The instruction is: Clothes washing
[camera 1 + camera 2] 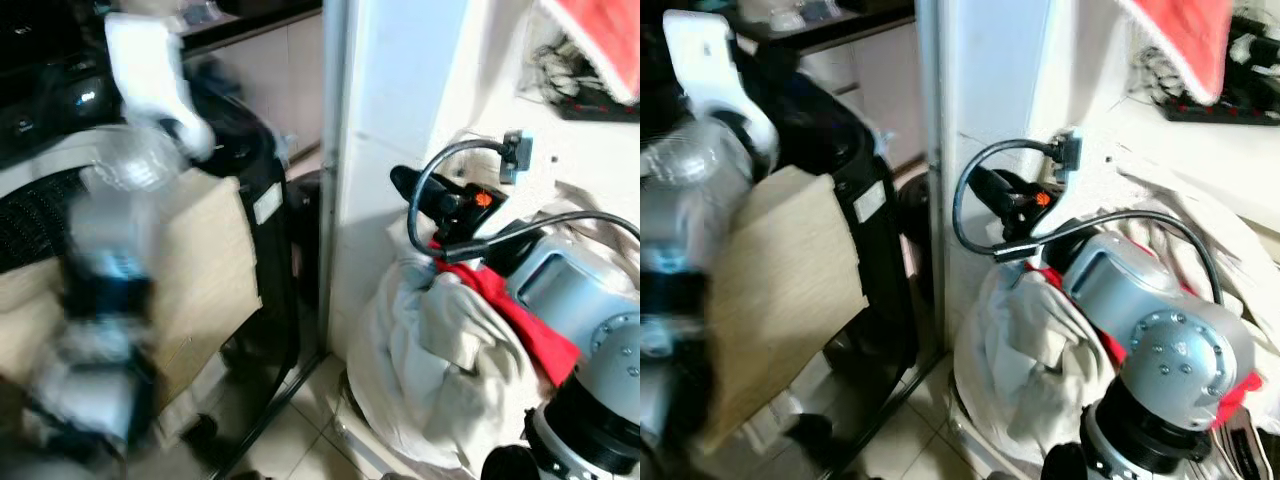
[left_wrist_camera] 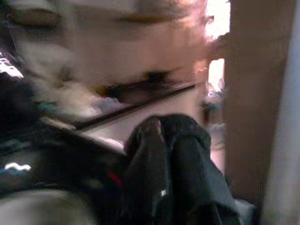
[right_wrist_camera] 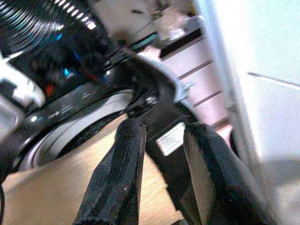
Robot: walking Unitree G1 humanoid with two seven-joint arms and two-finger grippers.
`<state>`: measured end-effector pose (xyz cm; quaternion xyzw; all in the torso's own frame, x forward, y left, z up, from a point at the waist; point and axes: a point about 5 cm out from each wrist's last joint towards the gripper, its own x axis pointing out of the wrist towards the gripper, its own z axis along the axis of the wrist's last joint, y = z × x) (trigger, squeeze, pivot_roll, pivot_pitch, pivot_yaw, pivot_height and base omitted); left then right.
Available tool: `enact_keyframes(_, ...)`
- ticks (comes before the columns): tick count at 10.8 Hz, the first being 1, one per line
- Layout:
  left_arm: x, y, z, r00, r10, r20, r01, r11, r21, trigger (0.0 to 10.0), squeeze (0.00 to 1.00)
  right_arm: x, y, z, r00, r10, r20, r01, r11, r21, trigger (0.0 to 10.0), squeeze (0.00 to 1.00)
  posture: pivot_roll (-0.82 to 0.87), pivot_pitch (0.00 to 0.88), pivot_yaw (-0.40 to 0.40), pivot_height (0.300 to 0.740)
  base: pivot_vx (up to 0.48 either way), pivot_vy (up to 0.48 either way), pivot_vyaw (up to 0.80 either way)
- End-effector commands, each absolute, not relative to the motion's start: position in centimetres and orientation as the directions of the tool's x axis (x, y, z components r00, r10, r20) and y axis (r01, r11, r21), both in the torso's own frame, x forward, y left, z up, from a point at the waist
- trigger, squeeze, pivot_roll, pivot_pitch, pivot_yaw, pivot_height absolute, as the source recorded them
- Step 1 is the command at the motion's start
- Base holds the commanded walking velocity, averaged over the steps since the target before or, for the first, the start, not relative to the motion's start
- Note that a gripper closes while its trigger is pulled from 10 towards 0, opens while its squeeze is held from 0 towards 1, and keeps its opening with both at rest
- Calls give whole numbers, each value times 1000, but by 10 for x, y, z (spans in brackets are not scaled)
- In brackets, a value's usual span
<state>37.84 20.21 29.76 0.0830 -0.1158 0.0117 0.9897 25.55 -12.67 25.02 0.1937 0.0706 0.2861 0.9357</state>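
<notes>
Looking down through the head camera, you have the washing machine (image 1: 240, 200) on the robot's left, its drum opening partly covered by a sheet of cardboard, and the pile of clothes (image 1: 440, 350), pale fabric with a red piece, low on the right behind the white wall edge. Your right gripper (image 1: 415, 190) hangs just above that pile, so it is the nearer arm; the laundry lies below it and the drum off to its left. Your left arm is a blur in front of the machine.

From the left wrist, your left gripper (image 2: 166, 140) shows its fingers pressed together on nothing, though the picture is smeared.

From the right wrist, both black fingers (image 3: 117, 178) stand apart and empty, pointing at the machine's rim
</notes>
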Motion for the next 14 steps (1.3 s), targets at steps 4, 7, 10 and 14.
enact_keyframes(4, 401, 252, 294, 988, 155, 4, -142, 893, 426, 10000, 0, 253, -122, 248, 825, 566, -17, -526, 778, 344, 10000, 0, -194, 0, 23, 740, 0, 0, 0)
enact_keyframes(7, 401, 268, 288, 978, 203, -56, -162, 892, 422, 10000, 1000, 251, -121, 246, 824, 566, -22, -528, 781, 333, 10000, 0, -197, 0, 26, 740, 0, 0, 0)
enact_keyframes(10, 400, 277, 285, 972, 224, -73, -173, 890, 422, 10000, 1000, 250, -121, 244, 822, 569, -22, -532, 781, 327, 10000, 0, -197, 0, 22, 740, 0, 0, 0)
enact_keyframes(14, 396, 290, 302, 943, 328, 60, -320, 841, 436, 10000, 1000, 251, -121, 244, 822, 569, -21, -533, 782, 323, 10000, 0, -196, 0, 19, 740, 0, 0, 0)
